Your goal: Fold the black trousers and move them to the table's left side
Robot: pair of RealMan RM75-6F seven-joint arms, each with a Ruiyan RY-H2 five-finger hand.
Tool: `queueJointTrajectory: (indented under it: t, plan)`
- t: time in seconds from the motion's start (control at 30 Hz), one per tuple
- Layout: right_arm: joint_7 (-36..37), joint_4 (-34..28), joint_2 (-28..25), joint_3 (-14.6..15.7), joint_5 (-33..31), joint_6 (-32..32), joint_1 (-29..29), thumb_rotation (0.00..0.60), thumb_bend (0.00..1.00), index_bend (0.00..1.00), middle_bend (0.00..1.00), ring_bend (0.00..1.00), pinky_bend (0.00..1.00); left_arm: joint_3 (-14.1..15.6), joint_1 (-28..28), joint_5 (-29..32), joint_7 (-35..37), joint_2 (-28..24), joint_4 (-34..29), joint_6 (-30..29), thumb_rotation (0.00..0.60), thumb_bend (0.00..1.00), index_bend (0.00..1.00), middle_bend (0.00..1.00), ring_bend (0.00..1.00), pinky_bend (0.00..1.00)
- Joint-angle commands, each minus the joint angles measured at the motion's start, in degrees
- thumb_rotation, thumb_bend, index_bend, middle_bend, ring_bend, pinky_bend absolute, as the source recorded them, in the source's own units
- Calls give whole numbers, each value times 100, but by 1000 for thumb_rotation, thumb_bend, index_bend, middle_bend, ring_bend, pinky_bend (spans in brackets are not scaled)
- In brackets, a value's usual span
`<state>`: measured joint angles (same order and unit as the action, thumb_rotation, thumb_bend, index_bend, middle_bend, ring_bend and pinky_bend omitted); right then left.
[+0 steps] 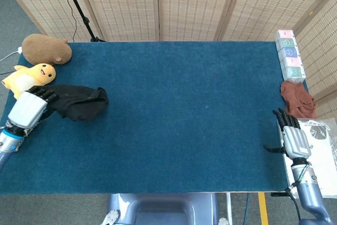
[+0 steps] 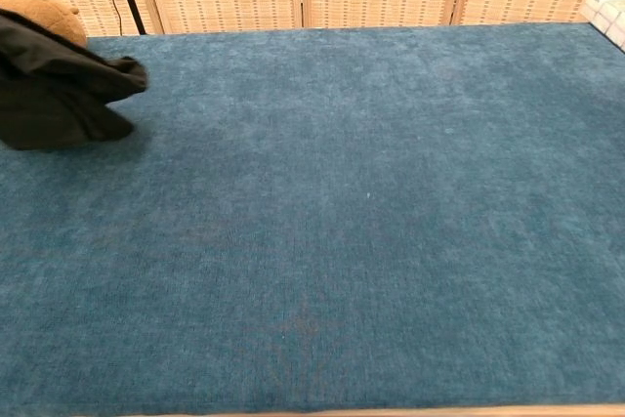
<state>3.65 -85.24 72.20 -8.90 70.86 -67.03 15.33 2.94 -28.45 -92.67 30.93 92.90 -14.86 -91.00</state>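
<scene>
While the left robot hand (image 1: 29, 110) is gripping the folded black trousers (image 1: 79, 103) by one edge, the bundle is hanging at the left edge of the blue surface (image 1: 184, 119), just beside the yellow plush toy (image 1: 26, 80). Transport step judged nearly finished. Next move is calling for lowering and letting go so the fold is lying flat. Right robot hand (image 1: 293, 139) is resting released, fingers apart, at the right edge.
</scene>
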Motion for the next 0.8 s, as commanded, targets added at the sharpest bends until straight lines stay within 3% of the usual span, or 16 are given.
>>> queueJointTrajectory:
  t: [0.03,0.27,0.37,0.43,0.5,0.53,0.6,0.8]
  plan:
    - [-27,7,27,27,21,45,26,600,0,5,0,0,0,161,569,-36,310,-283,-121,-184,600,1000,766,686,627,514]
    - [-65,-5,46,51,34,55,37,600,0,5,0,0,0,377,841,-239,317,-366,-165,-243,600,1000,715,664,601,514]
    - [-58,-28,31,54,39,39,28,600,0,5,0,0,0,555,871,-412,323,-420,-160,-136,600,933,548,485,469,497]
    - [-50,-51,17,53,38,22,18,600,0,6,0,0,0,669,904,-518,191,-459,-182,-39,600,772,349,279,313,417]
    - [-51,-68,4,57,39,22,14,600,0,5,0,0,0,699,919,-548,137,-491,-237,-15,597,642,224,158,224,351]
    - [-49,-90,-13,65,42,34,14,600,0,3,0,0,0,737,943,-579,81,-538,-305,23,584,532,128,76,160,304]
    - [-25,-162,-65,85,35,92,17,600,0,0,0,0,0,807,1008,-649,-54,-647,-424,-26,558,369,19,3,86,258]
    - [-61,-353,-183,93,-4,135,19,600,0,0,0,0,0,920,1320,-743,-298,-1156,-983,-358,515,133,0,0,12,230]
